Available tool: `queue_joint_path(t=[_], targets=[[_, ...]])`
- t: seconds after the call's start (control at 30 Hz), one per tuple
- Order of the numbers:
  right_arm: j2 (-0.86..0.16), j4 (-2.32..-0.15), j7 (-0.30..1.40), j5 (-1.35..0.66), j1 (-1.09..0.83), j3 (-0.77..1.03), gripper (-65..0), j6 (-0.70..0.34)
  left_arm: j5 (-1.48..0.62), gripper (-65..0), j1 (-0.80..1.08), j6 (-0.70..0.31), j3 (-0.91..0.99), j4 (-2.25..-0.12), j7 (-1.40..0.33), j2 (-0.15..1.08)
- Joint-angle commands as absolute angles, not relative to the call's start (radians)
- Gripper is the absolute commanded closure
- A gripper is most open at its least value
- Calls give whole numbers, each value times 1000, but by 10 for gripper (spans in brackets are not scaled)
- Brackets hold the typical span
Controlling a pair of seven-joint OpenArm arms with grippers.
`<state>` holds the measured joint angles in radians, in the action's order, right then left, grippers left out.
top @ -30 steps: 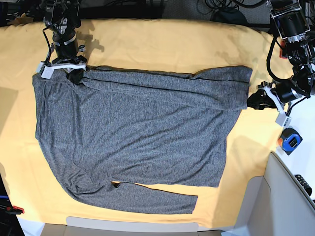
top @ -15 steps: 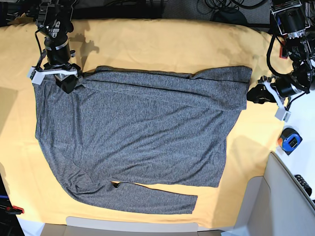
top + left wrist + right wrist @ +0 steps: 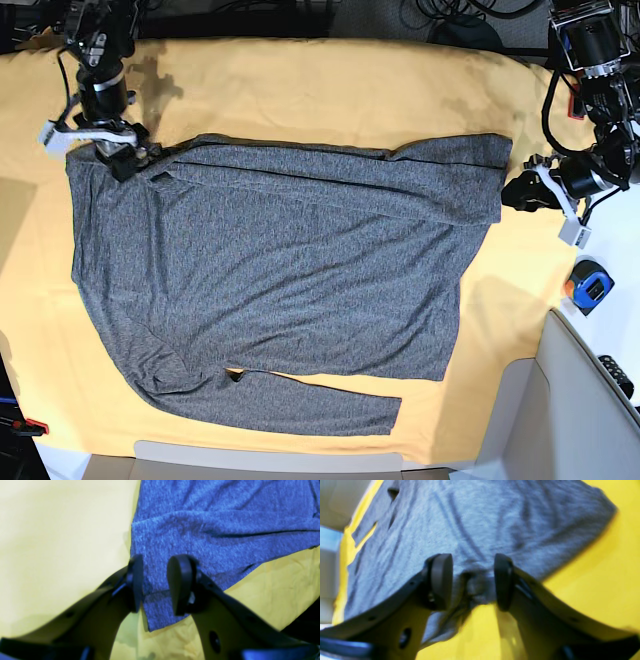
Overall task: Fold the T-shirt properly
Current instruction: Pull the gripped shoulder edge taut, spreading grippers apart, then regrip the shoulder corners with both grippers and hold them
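The heather-grey T-shirt (image 3: 280, 260) lies spread flat on the yellow-orange cloth (image 3: 300, 90). One long sleeve is folded across its top edge (image 3: 400, 165), and the other runs along the bottom (image 3: 310, 405). At the shirt's upper left corner, my right gripper (image 3: 120, 158) is open. In the right wrist view, my right gripper (image 3: 472, 580) has a small bunch of grey fabric (image 3: 476, 587) lying loose between its jaws. My left gripper (image 3: 520, 192) sits just off the shirt's right edge. It stands open, and the left wrist view shows my left gripper (image 3: 157, 582) over the shirt's corner (image 3: 160, 610).
A blue and orange tape measure (image 3: 590, 285) lies on the white surface just off the cloth's right edge. A grey-white panel (image 3: 590, 400) fills the lower right corner. Cables and dark gear (image 3: 450, 15) lie beyond the cloth's far edge.
My right gripper has opened, letting go of the shirt's upper left corner, and has drawn back up and to the left. The left arm has barely moved.
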<state>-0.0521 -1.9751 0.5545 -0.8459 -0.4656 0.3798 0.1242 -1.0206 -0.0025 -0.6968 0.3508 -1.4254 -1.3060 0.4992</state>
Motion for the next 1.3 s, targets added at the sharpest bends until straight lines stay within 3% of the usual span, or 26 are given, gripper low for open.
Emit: queue_joint_path(t=[0.0, 0.2, 0.4, 0.97, 1.03, 1.17, 1.27], targets=[[-56, -1988, 529, -865, -473, 423, -293, 114, -1038, -198, -16, -698, 354, -1442, -1294, 522], [-31, -1917, 530, -1055, -481, 604, -303, 110, -1038, -198, -4, -698, 354, -1442, -1294, 522], [-30, -1745, 526, -1194, -427, 618, -303, 110, -1038, -198, -4, -698, 354, -1443, -1294, 518], [10, -1678, 530, -1110, -291, 584, -298, 108, -1038, -198, -2, -698, 361, -1443, -1294, 521], [12, -1675, 532, -1110, -285, 582, -259, 108, -1038, -198, -2, -698, 361, -1442, -1294, 522], [5, -1673, 533, -1109, -285, 579, -2, 108, -1038, -199, -2, -698, 364, -1437, -1294, 524], [4, -1653, 576, -1109, -283, 579, 0, 108, -1038, -201, 27, -698, 406, -1414, -1296, 524]])
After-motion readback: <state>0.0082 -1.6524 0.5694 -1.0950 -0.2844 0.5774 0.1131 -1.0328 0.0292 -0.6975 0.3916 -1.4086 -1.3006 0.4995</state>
